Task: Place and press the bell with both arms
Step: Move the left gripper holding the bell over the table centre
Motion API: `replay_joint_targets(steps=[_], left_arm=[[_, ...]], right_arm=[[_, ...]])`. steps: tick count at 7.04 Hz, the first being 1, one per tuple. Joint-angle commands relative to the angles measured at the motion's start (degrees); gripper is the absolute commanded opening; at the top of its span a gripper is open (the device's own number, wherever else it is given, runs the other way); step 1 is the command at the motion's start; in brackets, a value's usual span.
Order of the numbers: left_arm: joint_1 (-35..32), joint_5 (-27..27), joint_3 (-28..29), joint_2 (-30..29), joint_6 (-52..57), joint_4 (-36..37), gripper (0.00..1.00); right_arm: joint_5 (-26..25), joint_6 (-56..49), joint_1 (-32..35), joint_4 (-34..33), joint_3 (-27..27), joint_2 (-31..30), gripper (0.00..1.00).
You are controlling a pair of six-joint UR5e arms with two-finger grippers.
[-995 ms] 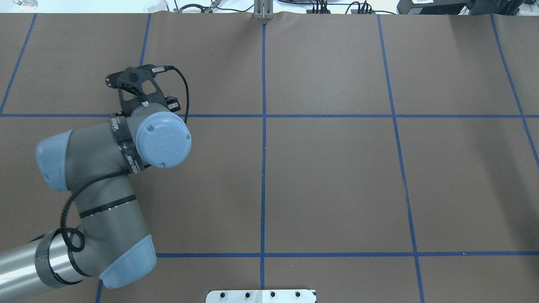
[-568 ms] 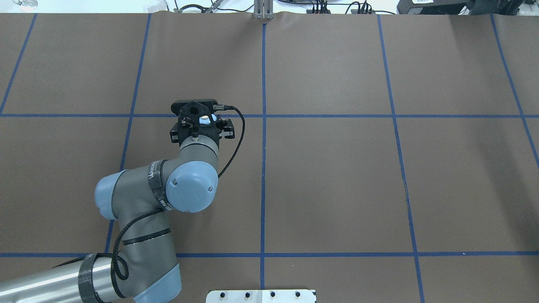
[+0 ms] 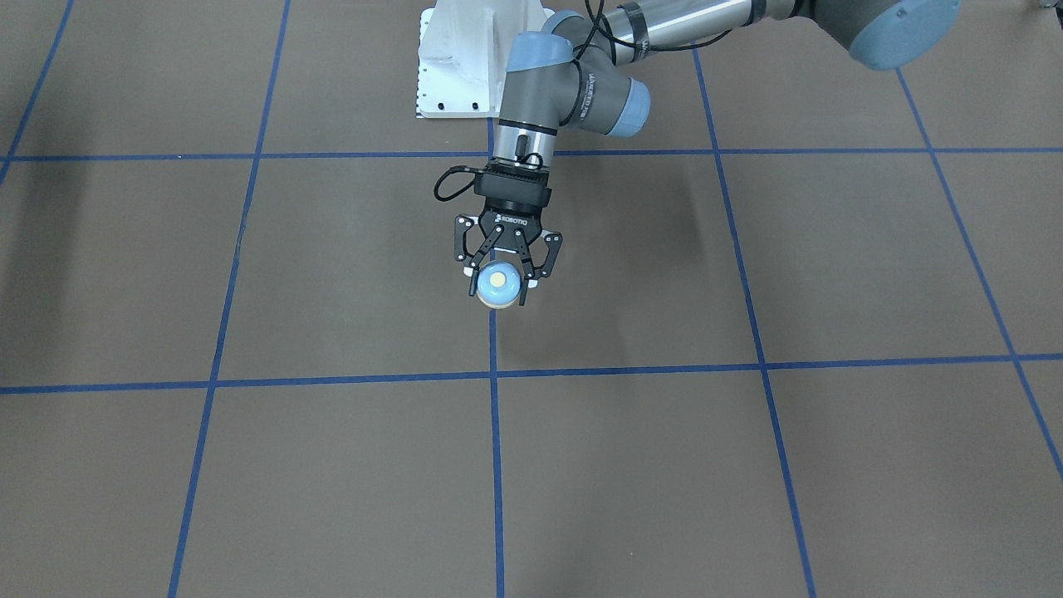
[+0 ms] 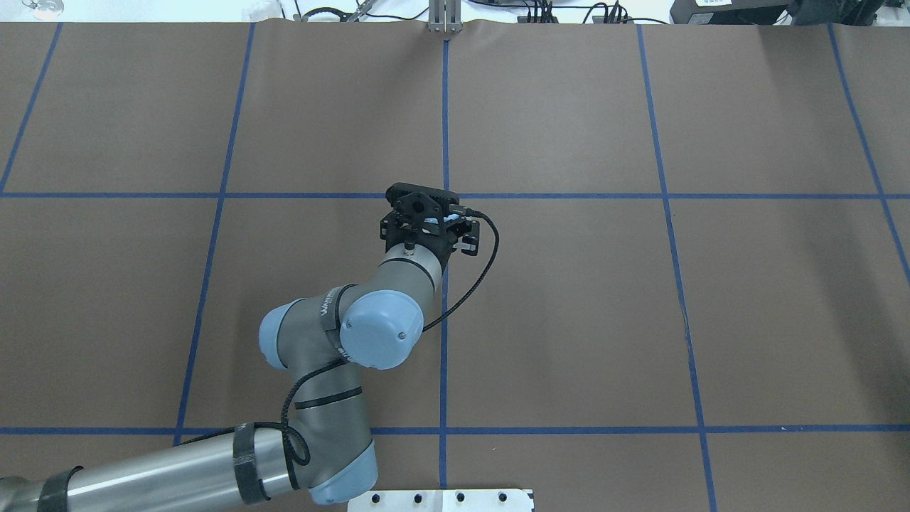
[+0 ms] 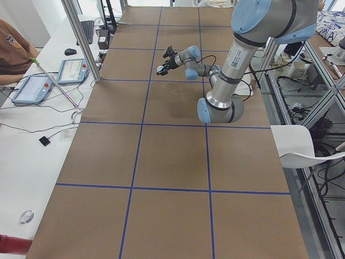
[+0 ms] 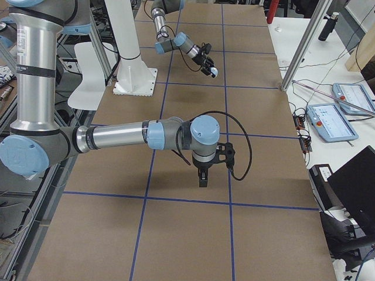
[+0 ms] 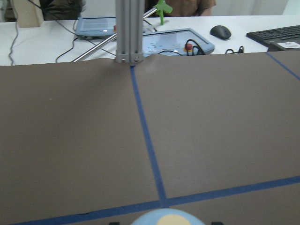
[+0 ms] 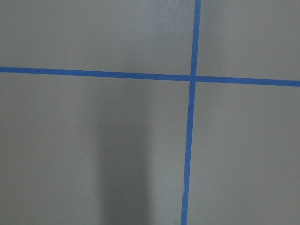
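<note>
Bell (image 3: 498,283): likely light, stiff, slick dome; hold by its sides.
Left jaws: clamped on the bell.
Right jaws: empty; cannot tell whether open or closed.

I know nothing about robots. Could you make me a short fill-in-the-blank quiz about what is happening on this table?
1. The left tool is shut on a light-blue ___.
2. The brown table is marked with a grid of ___ tape lines.
3. The right tool points ___ toward the table.
Missing words: bell; blue; down.
</note>
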Motion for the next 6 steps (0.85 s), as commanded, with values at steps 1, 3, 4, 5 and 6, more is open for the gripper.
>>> replay_joint_targets(steps=[1, 3, 4, 5, 6], left_arm=[[0.1, -0.7, 8.7, -4.6, 3.7, -5.2, 0.00], [0.1, -0.7, 14.2, -7.3, 3.7, -6.4, 0.00], [0.0, -0.7, 15.3, -8.0, 3.8, -6.4, 0.00], [0.0, -0.8, 15.9, -8.0, 3.8, -6.4, 0.00], [0.0, -0.8, 16.2, -8.0, 3.8, -6.4, 0.00]], right_arm=[[0.0, 0.0, -0.1, 0.0, -0.2, 0.0, 1.00], [-0.1, 0.0, -0.1, 0.0, -0.2, 0.0, 1.00], [0.0, 0.0, 0.0, 0.0, -0.2, 0.0, 1.00], [0.0, 0.0, 0.0, 0.0, -0.2, 0.0, 1.00], [0.0, 0.0, 0.0, 0.0, -0.1, -0.1, 1.00]])
